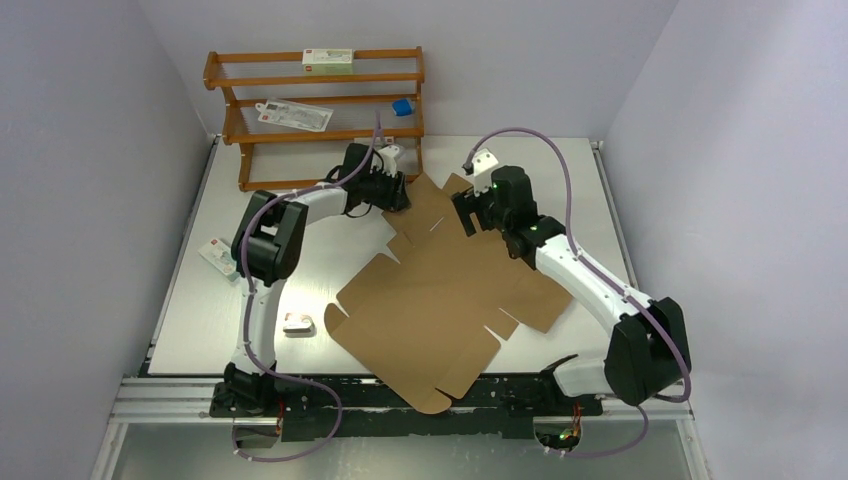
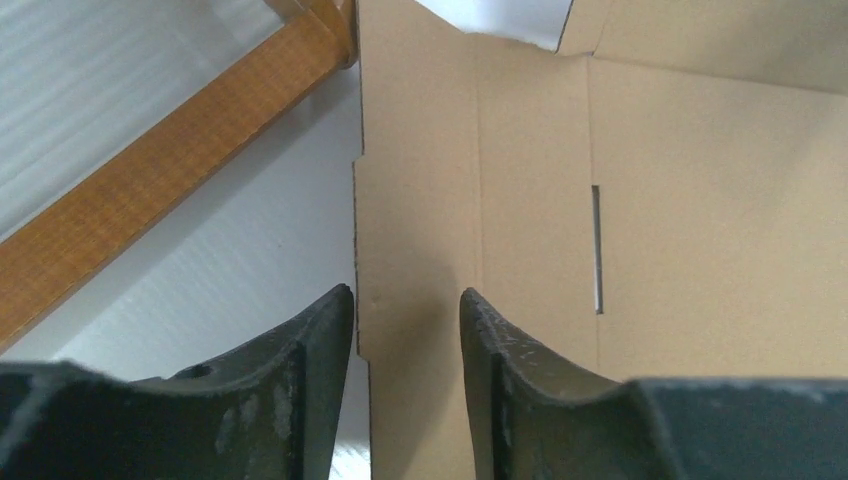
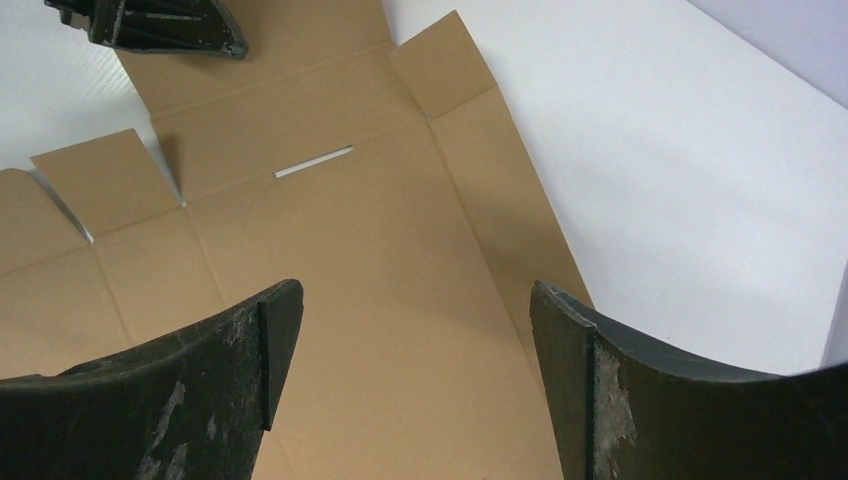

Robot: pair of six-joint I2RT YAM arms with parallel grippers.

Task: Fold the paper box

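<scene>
The paper box [image 1: 440,290] is a flat brown die-cut cardboard sheet lying unfolded on the white table, with its near corner overhanging the front edge. My left gripper [image 1: 400,190] is at the sheet's far left flap, beside the rack. In the left wrist view its jaws [image 2: 407,292] stand apart over the edge of the flap [image 2: 420,200], one finger above bare table, the other above cardboard. My right gripper [image 1: 465,212] hovers over the far right part of the sheet. Its jaws [image 3: 415,290] are wide open above the cardboard [image 3: 380,230], holding nothing.
An orange-brown wooden rack [image 1: 315,100] stands at the back left, close to the left gripper, its rail [image 2: 170,180] close by. It holds a white carton [image 1: 328,60], a flat packet [image 1: 293,115] and a small blue item [image 1: 402,106]. Two small white cartons [image 1: 218,255] [image 1: 297,322] lie left of the sheet.
</scene>
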